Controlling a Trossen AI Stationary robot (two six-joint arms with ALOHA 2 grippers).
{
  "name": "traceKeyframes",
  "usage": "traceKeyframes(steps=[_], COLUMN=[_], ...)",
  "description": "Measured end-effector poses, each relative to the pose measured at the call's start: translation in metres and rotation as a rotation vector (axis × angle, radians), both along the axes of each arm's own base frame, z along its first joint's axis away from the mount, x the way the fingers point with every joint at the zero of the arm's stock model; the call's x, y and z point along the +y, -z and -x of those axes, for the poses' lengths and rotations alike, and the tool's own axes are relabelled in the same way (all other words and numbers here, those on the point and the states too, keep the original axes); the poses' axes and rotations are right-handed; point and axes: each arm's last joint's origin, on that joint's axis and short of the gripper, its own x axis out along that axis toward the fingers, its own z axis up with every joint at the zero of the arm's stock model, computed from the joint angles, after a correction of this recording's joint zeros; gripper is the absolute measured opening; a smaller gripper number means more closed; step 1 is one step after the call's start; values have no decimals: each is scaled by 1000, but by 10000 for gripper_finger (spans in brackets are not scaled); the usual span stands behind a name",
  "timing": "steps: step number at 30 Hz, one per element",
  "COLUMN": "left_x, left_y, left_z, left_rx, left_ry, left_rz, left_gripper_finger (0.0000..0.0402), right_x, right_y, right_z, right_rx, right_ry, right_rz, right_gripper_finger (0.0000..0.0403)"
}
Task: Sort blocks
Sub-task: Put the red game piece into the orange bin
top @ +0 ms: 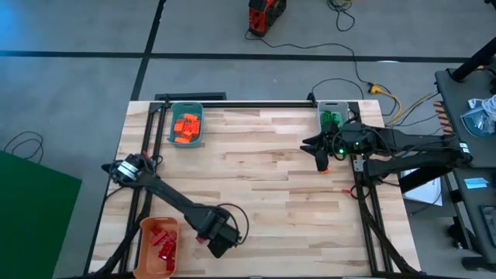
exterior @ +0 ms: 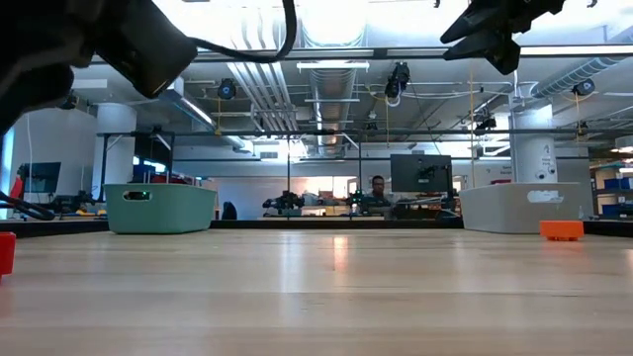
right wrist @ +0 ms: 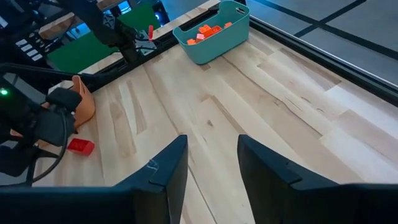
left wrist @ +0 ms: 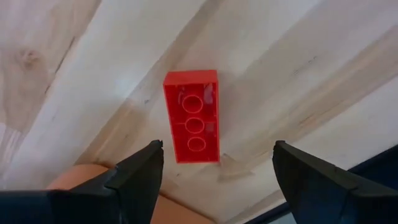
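We look down on a pale wooden table [top: 263, 167] made of jointed planks, edged by a black metal frame and standing on a grey floor. Taking the teal bin [top: 187, 128] as our landmark: it sits at the table's far edge and holds a heap of orange blocks [top: 187, 127]. Along that same far edge, well apart to the right, a grey bin [top: 332, 116] holds green blocks [top: 332, 119]. At the near edge, well apart from the teal bin on its own side of the table, an orange bin [top: 157, 245] holds red blocks [top: 163, 241].

Just beside the orange bin, a single red block [left wrist: 191, 116] lies hollow side up on the wood. Our left gripper [left wrist: 217, 168] hovers directly above it, fingers spread wider than the block and holding nothing. Its arm passes just beside the orange bin in the overhead view.

Our right gripper [top: 321, 160] hangs over the table in front of the grey bin, fingers parted by a narrow gap and empty. A small orange block [exterior: 562, 229] rests on the wood close by it, far across from the teal bin.

Beyond the table we see a large workshop with ceiling pipes, pillars and monitors, and a person [exterior: 379, 188] seated far behind. Loose cables trail on the floor past the grey bin.
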Motion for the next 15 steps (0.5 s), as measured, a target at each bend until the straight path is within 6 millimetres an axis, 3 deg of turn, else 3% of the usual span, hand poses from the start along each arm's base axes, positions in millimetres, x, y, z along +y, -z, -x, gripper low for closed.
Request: traceKeyframes(steps=[15], left_x=[3], left_y=[36], left_z=[3], left_rx=[49], left_ry=[36], left_rz=[-48], left_gripper_finger=[277], right_x=[0], right_y=[3], right_z=[1], right_rx=[26], right_ry=[0], right_rz=[-1], right_gripper_finger=[139])
